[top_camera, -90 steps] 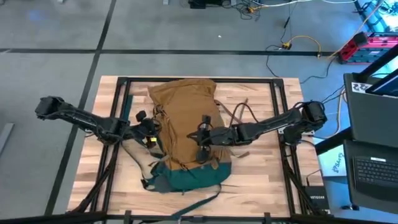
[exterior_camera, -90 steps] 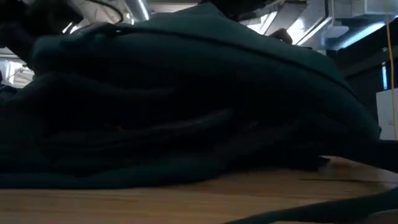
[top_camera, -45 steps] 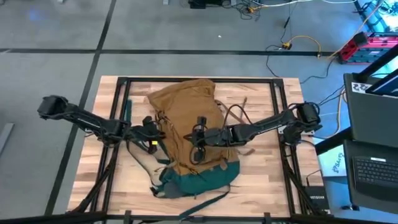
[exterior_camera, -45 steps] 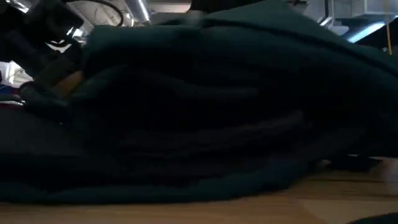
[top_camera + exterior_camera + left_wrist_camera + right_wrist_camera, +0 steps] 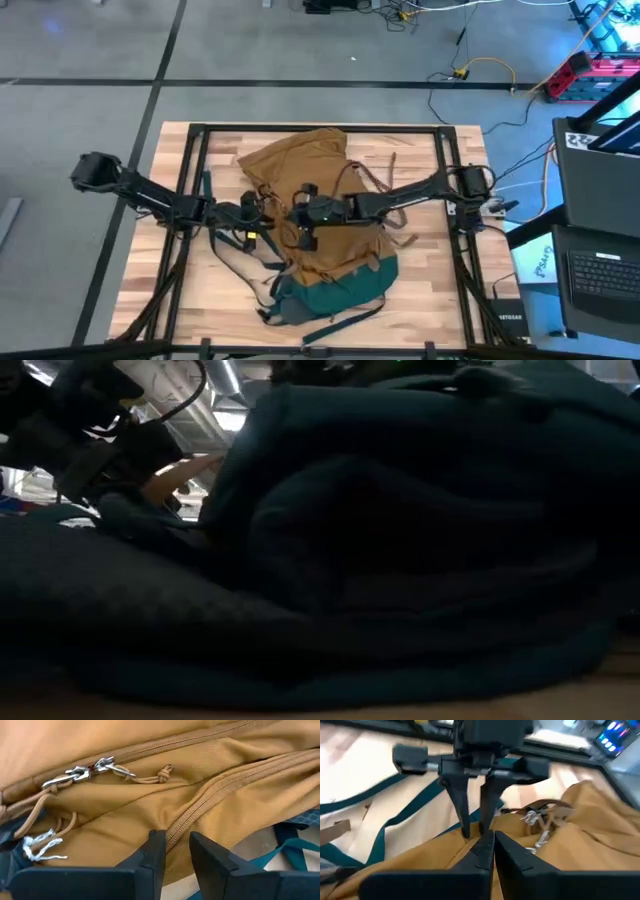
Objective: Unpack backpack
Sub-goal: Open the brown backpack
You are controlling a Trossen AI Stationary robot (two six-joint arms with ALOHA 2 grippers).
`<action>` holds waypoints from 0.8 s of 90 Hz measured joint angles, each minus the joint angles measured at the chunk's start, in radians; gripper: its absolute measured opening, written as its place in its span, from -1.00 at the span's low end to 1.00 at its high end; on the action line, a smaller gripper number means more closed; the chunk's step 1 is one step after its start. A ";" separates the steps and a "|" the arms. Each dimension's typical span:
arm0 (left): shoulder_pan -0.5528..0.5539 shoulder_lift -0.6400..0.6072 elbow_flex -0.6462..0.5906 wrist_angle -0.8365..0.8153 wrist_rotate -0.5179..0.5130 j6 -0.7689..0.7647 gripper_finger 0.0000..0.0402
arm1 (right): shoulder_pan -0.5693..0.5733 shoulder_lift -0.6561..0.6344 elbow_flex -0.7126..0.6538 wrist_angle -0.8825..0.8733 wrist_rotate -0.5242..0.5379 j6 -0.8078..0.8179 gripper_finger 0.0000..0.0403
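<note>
Backpack (image 5: 320, 215) is lying flat across the middle of the worktop (image 5: 430, 290), teal base toward 6 o'clock, probably so the zips face up for opening. Right end effector (image 5: 305, 215) is pressing on the tan fabric, its fingers closed together, seemingly pinching cloth. Left end effector (image 5: 258, 212) is sitting at the bag's 9 o'clock edge, slightly parted, gripping nothing, zip pulls (image 5: 92, 768) just ahead.

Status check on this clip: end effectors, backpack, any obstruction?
Left end effector slightly open at backpack fabric. Right end effector shut, pinching fabric. Zipper pulls together; bag closed. No obstruction visible.
</note>
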 joint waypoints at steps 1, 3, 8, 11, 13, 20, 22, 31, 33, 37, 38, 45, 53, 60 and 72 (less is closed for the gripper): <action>0.000 0.003 0.000 0.004 0.001 0.001 -0.62 | 0.000 0.007 0.010 -0.010 -0.001 0.000 -1.00; 0.000 0.008 0.000 0.013 0.003 0.004 -0.62 | -0.001 0.021 0.031 -0.030 -0.002 0.001 -1.00; 0.000 0.022 0.000 0.035 0.007 0.011 -0.62 | -0.003 0.056 0.082 -0.081 -0.005 0.003 -1.00; 0.000 0.031 0.000 0.048 0.009 0.015 -0.62 | -0.005 0.077 0.112 -0.112 -0.008 0.005 -0.99; 0.000 0.036 0.000 0.057 0.011 0.018 -0.62 | -0.006 0.092 0.133 -0.132 -0.009 0.006 -0.99; 0.000 0.047 0.000 0.071 0.014 0.021 -0.62 | -0.006 0.138 0.198 -0.210 0.009 0.006 -0.99; 0.000 0.048 0.000 0.074 0.017 0.021 -0.62 | -0.006 0.149 0.213 -0.235 0.026 0.006 -0.99; -0.002 0.056 0.000 0.084 0.027 0.021 -0.62 | -0.006 0.187 0.254 -0.313 0.131 0.009 -0.99; -0.004 0.057 0.000 0.084 0.027 0.022 -0.62 | -0.006 0.192 0.259 -0.322 0.152 0.013 -0.98; -0.009 0.058 0.000 0.084 0.027 0.031 -0.62 | -0.007 0.196 0.262 -0.334 0.180 0.029 -0.95; -0.011 0.058 0.000 0.085 0.027 0.032 -0.62 | -0.008 0.196 0.262 -0.335 0.185 0.032 -0.94; -0.021 0.058 0.001 0.087 0.027 0.041 -0.62 | -0.015 0.199 0.263 -0.336 0.195 0.062 -0.83; -0.028 0.058 0.001 0.091 0.028 0.055 -0.62 | -0.024 0.200 0.263 -0.345 0.196 0.090 -0.66; -0.032 0.058 0.001 0.091 0.028 0.057 -0.62 | -0.030 0.200 0.263 -0.357 0.197 0.108 -0.52; -0.032 0.058 0.001 0.092 0.030 0.061 -0.62 | -0.037 0.200 0.263 -0.384 0.193 0.134 -0.35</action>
